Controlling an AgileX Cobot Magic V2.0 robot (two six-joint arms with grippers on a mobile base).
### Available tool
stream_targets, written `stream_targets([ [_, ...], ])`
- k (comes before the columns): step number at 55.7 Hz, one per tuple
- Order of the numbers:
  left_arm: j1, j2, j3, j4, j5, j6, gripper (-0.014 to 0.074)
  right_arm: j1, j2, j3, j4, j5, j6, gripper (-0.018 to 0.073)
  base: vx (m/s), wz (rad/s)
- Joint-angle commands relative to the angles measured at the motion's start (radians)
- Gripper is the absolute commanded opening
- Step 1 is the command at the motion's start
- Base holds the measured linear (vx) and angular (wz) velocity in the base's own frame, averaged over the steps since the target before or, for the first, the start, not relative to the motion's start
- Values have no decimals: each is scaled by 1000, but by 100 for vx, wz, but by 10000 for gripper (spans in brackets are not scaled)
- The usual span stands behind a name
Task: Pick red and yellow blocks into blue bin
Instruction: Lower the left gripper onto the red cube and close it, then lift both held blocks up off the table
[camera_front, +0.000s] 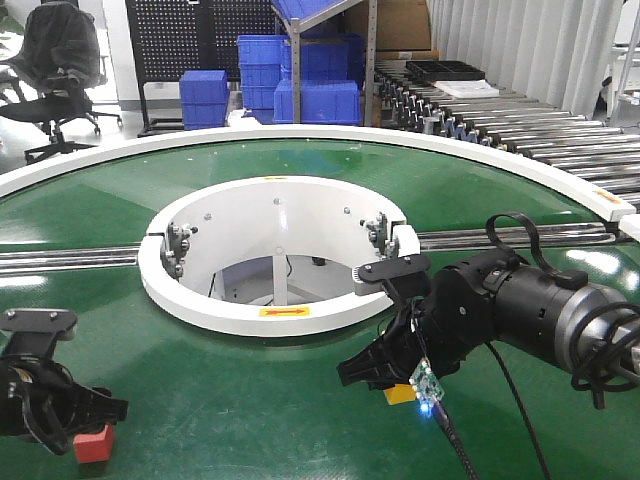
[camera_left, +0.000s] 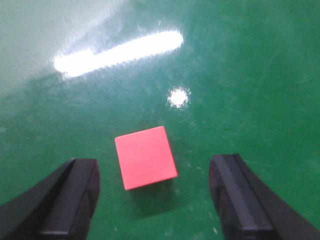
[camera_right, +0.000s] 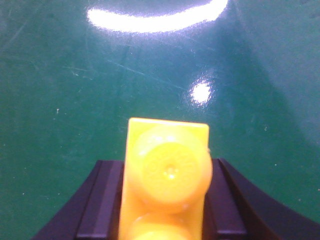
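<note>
Left wrist-mounted view: we look down past the left claw (camera_left: 155, 200), which is spread wide and holds nothing. The red cube (camera_left: 146, 157) sits on the green surface (camera_left: 260, 75) in the gap between the two black fingers (camera_left: 75, 195), just ahead of their tips, clear of both and nearer one than the other. We judge the claw is lined up like this so it can drop and close on the cube. A cube has no long side. Its flat top faces up, and its edges are turned a little off square to the fingers.

Right wrist-mounted view: the right claw (camera_right: 165, 200) is closed on the yellow brick (camera_right: 167, 170), with a finger against each long side. The two round studs face up at the camera, one behind the other. The brick's long side therefore runs straight out from the claw and its far end pokes past the fingertips. Clamping the long flat sides gives the surest hold, we think.

Exterior front-facing view: both claws are held up off the surface, the left one by the cube (camera_front: 92, 443) and the right one over the brick (camera_front: 400, 393). We cannot tell whether the brick is lifted. The blue bin is not near either claw. We see only stacked blue crates (camera_front: 260, 60) far behind.
</note>
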Motion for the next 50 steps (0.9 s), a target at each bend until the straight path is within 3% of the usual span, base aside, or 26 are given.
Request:
stream_targets([
  [1,-5,-22,-37,-4,-91,-8,564,-3,-51,-27,-18,-48,-9,-11,0,0],
  [37,-5,114,-37,-5,-208,-8,552,-3,-51,-27,-21,-50,-9,-11,0,0],
  [43,-5,130,-37,-5,-219,-8,514,-3,-51,-27,-21,-50,-9,-11,0,0],
  [50,-5,131,-37,-5,-235,-8,373,-3,-51,-27,-21,-53,-9,-11,0,0],
])
